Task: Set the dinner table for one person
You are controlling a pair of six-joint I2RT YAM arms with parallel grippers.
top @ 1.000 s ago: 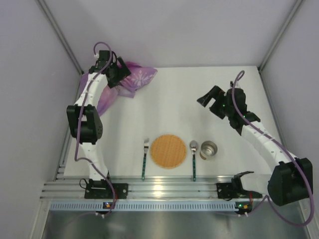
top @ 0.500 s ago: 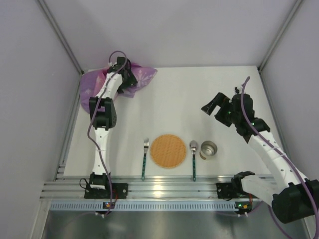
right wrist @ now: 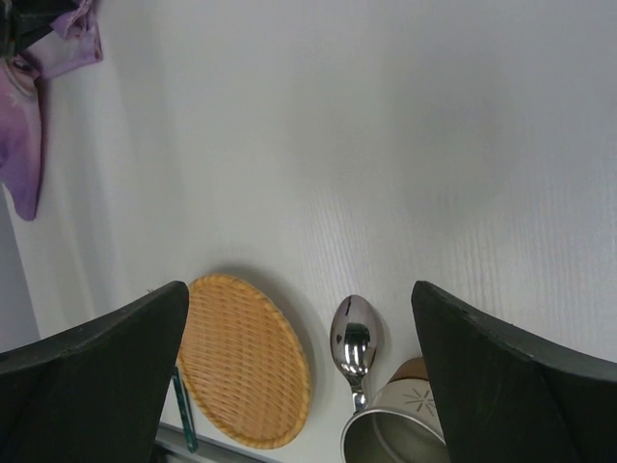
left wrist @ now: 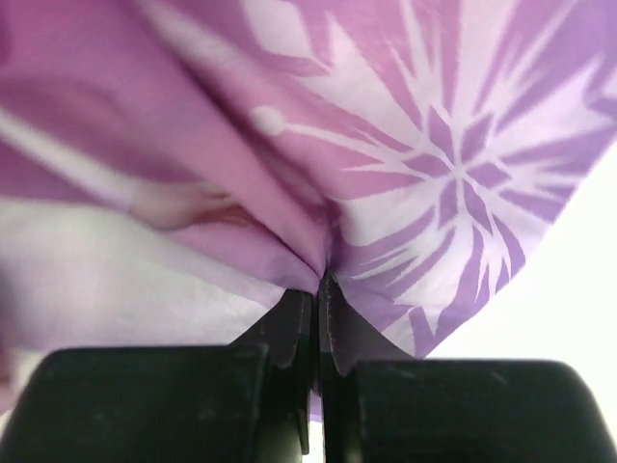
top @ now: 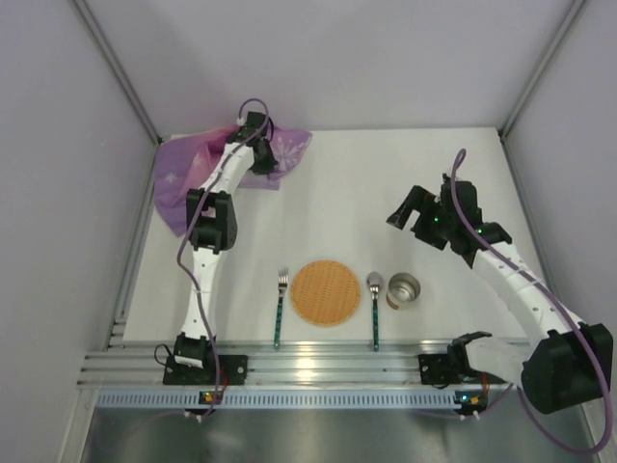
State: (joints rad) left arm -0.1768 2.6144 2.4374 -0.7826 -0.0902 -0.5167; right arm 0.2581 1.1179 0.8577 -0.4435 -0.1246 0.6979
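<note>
**Nearly set, one piece left**

Plate [top: 326,292], fork [top: 281,304], spoon [top: 374,307] and cup [top: 404,288] line the surface's [top: 386,174] near edge. Left gripper [left wrist: 318,289] pinches the bunched placemat [top: 178,174] at the far left corner; right gripper [top: 413,220] hovers wide open, empty. Spreading that mat looks like what's left.

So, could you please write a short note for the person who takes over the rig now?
Left gripper: shut on the purple placemat, bunched at the far left corner of the dinner table.
Right gripper: open, empty, above the table's right side.
Done: fork, woven plate, spoon and metal cup sit in a row near the near rail.
To do: spread the placemat flat, probably under the plate.
</note>
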